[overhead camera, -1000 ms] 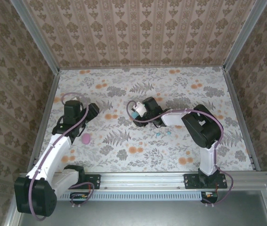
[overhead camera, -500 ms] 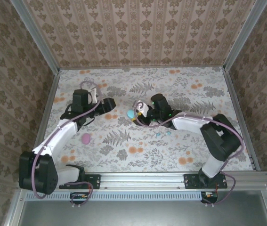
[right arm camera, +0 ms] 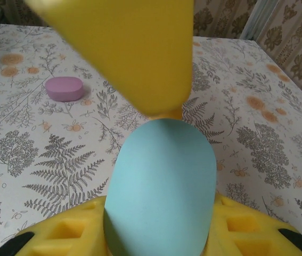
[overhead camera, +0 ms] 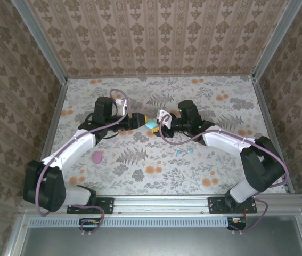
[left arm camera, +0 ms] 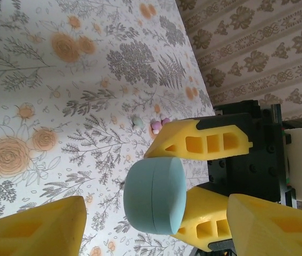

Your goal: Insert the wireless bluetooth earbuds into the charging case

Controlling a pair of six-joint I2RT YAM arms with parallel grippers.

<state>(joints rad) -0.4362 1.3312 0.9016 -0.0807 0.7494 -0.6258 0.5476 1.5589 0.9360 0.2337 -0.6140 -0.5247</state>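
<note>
Cyan charging case (right arm camera: 161, 186), clenched in the right claw (overhead camera: 157, 121), hangs mid-air. The left claw (overhead camera: 139, 119) has swung in, spread around it, probably to take it over. Earbuds (overhead camera: 185, 151) lie on the tabletop (overhead camera: 193, 178).

Left gripper (overhead camera: 138, 120) now at cyan case (overhead camera: 151, 125)

From high above the near edge we look down over the whole flower-patterned table (overhead camera: 193, 176). Our left wrist camera faces the pale cyan egg-shaped plastic case (left arm camera: 155, 194) at close range, and the right wrist camera is closer still. All three views share that case.
</note>
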